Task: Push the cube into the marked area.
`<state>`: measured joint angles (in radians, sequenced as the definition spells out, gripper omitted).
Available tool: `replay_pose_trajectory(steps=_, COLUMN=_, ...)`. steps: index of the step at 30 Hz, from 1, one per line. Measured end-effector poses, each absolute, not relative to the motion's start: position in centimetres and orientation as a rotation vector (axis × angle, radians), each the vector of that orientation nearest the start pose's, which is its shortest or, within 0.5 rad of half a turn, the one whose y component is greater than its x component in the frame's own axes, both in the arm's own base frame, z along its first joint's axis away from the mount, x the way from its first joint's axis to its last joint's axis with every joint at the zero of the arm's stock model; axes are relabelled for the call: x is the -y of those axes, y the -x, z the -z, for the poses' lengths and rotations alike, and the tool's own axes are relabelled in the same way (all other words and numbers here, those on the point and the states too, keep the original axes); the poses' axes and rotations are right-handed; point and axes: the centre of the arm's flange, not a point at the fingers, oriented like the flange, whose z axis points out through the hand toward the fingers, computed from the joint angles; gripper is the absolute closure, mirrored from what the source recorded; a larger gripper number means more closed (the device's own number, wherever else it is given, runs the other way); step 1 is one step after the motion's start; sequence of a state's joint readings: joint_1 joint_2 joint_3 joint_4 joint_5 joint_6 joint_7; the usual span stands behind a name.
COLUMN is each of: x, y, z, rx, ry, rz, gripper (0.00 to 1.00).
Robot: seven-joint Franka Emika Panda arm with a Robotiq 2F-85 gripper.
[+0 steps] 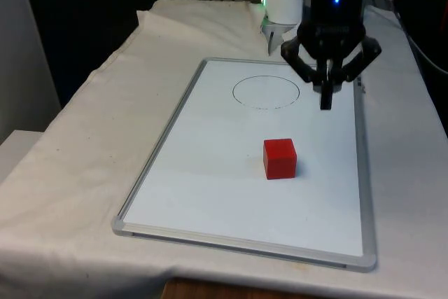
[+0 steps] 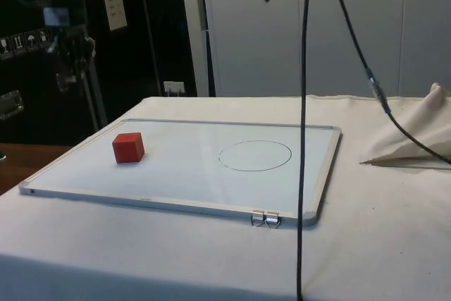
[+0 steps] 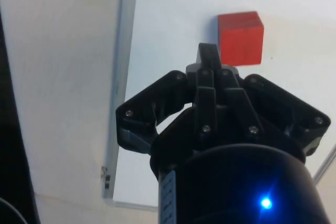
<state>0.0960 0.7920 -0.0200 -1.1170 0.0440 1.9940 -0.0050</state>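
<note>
A red cube [image 1: 280,158] sits on a white board [image 1: 203,194], towards the board's near end. Farther back on the board is a thin drawn circle [image 1: 266,92], with nothing inside it. My black gripper [image 1: 325,99] hangs above the board just to the front view's right of the circle, its fingers pressed together and holding nothing. It is well clear of the cube and higher than it. From the side, the cube [image 2: 128,148] lies apart from the circle [image 2: 254,156]. The wrist view shows the shut fingertips [image 3: 208,51] beside the cube [image 3: 240,38].
The board's metal frame [image 1: 364,194] rises slightly above the white cloth. Two small clips [image 2: 264,218] sit on one frame edge. A black cable [image 2: 303,139] hangs down in front of the side view. Bunched cloth [image 2: 423,139] lies beyond the board.
</note>
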Motion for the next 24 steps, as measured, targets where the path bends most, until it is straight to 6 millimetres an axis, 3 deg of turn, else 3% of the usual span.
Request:
replay_pose_trajectory(steps=12, x=-5.0, y=-78.6, z=-30.1, rx=0.107, ry=3.104, rz=0.151, gripper=1.00)
replay_pose_trajectory(steps=24, x=-2.9, y=-79.5, z=-27.2, rx=0.119, ry=3.102, rz=0.151, gripper=1.00)
